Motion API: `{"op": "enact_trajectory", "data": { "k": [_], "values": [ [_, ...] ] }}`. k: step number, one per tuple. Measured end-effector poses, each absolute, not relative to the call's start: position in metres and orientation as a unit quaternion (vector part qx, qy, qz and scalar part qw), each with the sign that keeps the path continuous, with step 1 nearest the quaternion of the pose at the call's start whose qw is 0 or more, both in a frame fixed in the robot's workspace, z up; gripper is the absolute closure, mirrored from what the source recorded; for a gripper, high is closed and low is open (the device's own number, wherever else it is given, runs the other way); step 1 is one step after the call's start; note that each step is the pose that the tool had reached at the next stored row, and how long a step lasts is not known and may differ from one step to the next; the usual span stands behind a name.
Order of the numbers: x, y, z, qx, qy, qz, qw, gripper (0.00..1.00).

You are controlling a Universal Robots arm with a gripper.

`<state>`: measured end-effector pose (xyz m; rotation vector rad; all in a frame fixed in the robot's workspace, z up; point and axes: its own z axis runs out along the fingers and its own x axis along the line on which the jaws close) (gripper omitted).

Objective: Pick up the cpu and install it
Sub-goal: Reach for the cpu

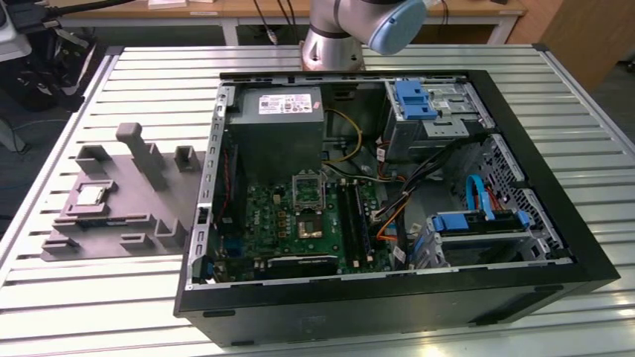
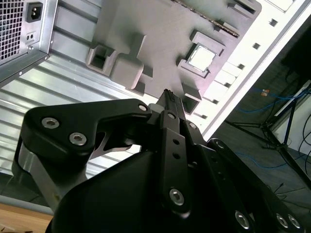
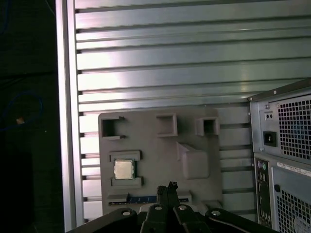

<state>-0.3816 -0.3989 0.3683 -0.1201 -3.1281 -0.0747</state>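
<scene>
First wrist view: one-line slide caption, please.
Shut gripper hovers over the grey tray; the cpu sits in its pocket, untouched.

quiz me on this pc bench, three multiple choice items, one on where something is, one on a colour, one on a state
1. Where is the cpu?
A) on the floor
B) in a pocket of the grey tray
C) in a cardboard box

2. What colour are the plastic drive brackets in the computer case?
A) blue
B) red
C) yellow

3. How is the computer case?
A) shut and standing upright
B) wrapped in plastic
C) lying on its side, open, insides showing

Answers:
1 B: in both wrist views the silver square sits in a recess of the tray.
2 A: the exterior view shows both brackets bright blue.
3 C: the exterior view looks straight down on the green board and cables inside.
</scene>
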Motion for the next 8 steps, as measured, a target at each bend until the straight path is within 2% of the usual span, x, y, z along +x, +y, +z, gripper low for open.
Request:
{"op": "enact_trajectory", "data": {
  "k": [8],
  "values": [
    [-0.3855, -0.3989, 0.368, -0.038, -0.999, -0.024, 0.005, 0.89]
  ]
}}
